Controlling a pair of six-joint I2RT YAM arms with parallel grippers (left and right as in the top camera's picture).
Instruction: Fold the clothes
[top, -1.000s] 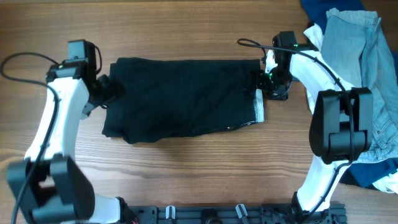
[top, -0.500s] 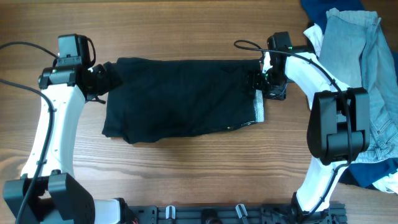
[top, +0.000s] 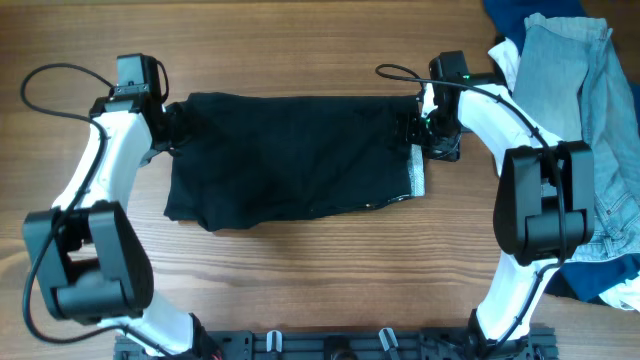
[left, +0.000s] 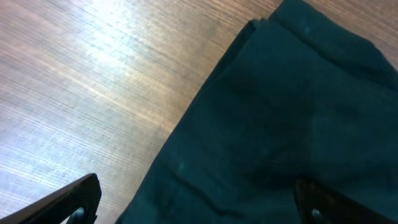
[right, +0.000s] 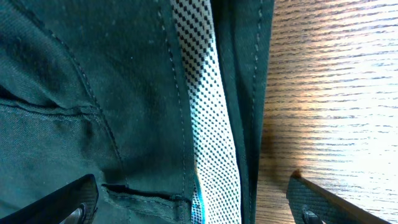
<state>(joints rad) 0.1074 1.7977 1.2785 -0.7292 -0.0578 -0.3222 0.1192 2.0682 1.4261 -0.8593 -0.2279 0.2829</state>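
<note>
- The black shorts (top: 295, 155) lie spread flat in the middle of the table (top: 300, 45). Their long side runs left to right, so each of my arms can reach one end.
- My left gripper (top: 172, 128) sits at the shorts' far-left corner. In its wrist view the fingers (left: 78, 198) are spread wide and hold nothing. They straddle the line where cloth meets wood.
- I judge it is placed there because that corner is a clean spot to pinch for a fold.
- My right gripper (top: 428, 132) is at the opposite end, by the far-right corner. Its wrist view shows the jaws parted too, with nothing in them, hanging over a seam and a pale dotted mesh lining (right: 208, 118) that peeks out.
- From above, that lining shows as a light strip on the right edge. A tidy fold should tuck it inside, I think.
- Both grippers mirror each other at the shorts' left and right ends. As I read it, that suits drawing the far edge toward me to halve the shorts.
- The other clothes sit heaped at the right: light-blue jeans (top: 570, 90), a white piece (top: 507, 55) and navy fabric (top: 525, 10). They are just beside my right arm and off the working area.
- One risk I see is that the shorts are layered, so a shallow pinch might lift only the top ply.
</note>
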